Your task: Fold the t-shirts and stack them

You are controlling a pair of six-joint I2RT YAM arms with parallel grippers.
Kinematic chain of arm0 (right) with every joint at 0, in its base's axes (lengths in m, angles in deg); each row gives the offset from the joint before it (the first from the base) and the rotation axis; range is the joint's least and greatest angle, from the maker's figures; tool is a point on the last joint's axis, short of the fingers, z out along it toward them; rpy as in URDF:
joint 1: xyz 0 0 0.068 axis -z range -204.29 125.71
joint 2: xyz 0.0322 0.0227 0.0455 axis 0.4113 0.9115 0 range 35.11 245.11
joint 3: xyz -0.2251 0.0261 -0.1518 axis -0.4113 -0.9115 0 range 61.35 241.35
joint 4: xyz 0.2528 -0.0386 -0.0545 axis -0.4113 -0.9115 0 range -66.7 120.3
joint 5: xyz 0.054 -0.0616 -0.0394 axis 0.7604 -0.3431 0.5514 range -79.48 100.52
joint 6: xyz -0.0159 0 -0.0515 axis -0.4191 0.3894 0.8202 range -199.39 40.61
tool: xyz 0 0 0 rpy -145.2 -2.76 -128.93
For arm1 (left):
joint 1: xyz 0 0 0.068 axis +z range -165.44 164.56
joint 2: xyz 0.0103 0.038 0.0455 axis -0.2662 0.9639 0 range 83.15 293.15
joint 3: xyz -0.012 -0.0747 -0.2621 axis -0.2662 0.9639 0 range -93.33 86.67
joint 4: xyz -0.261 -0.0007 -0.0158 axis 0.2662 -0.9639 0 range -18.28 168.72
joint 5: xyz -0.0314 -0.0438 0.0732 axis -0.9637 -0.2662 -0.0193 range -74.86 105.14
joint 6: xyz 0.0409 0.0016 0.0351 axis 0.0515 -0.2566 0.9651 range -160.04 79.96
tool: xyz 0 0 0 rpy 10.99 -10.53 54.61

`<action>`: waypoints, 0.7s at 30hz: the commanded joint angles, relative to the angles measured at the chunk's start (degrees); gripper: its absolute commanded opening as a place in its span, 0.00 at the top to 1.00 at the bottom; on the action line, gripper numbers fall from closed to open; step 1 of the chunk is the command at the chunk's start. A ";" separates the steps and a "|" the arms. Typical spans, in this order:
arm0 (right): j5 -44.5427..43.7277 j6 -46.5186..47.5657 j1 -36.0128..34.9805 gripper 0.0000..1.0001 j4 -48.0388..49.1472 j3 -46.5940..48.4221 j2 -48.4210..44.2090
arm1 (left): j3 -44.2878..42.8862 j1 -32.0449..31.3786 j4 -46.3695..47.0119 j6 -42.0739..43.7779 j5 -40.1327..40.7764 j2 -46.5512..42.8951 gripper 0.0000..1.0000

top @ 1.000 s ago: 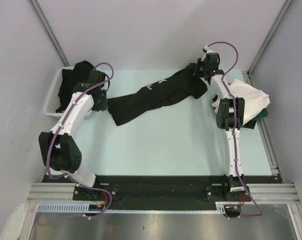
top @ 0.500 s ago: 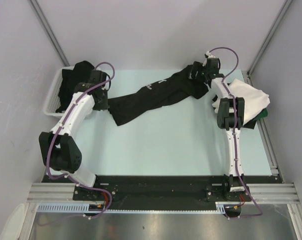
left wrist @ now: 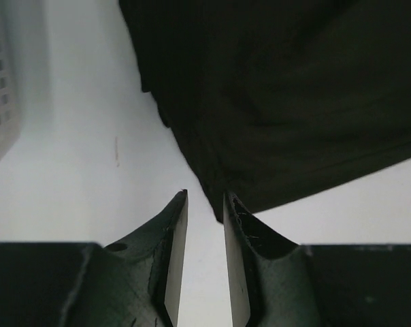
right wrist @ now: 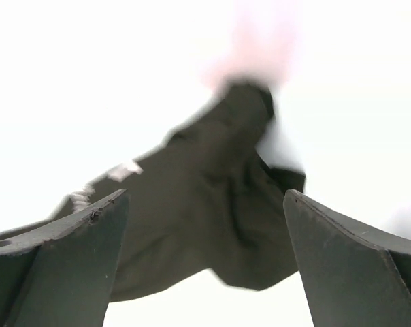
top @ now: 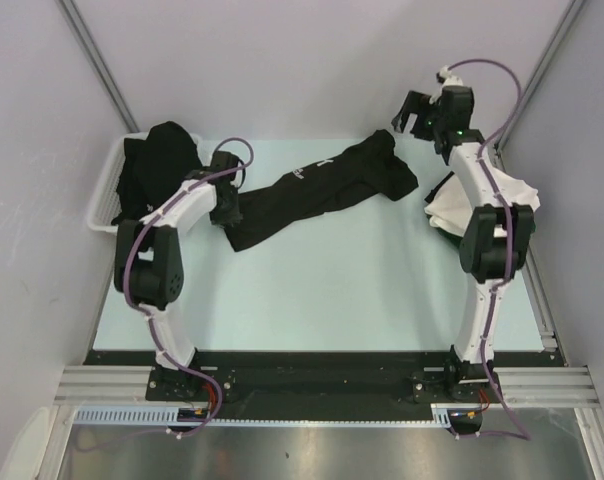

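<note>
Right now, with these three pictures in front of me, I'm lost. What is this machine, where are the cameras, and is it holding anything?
Two robot arms are bolted at the near edge of a table. One picture looks down from above. The other two come from a camera on each wrist, so the dark wedges are that arm's own fingers. A black t-shirt with white lettering lies stretched across the table. More black clothing sits in a white basket on the left, and a white shirt lies on the right. The left gripper is at the black shirt's left end, fingers slightly apart, nothing between them. The right gripper hangs wide open over its other end. Neither holds anything.
</note>
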 commanded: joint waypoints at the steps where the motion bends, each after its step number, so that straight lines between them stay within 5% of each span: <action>1: 1.14 0.33 0.13 0.00 2.66 -4.08 -11.34 | -7.40 -0.43 3.25 0.08 0.09 5.64 0.66; 7: 1.23 -0.02 -0.31 0.00 -0.14 -6.99 -15.39 | -18.30 -0.34 -1.50 1.83 4.40 13.55 0.54; 12: 1.32 0.15 -0.66 0.00 -2.17 -6.90 -14.95 | -19.72 -0.16 -0.62 2.80 7.39 12.42 0.27; 21: 1.06 0.33 -0.66 0.00 -3.23 -5.93 -14.25 | -22.00 1.42 -3.70 1.31 8.45 15.93 0.26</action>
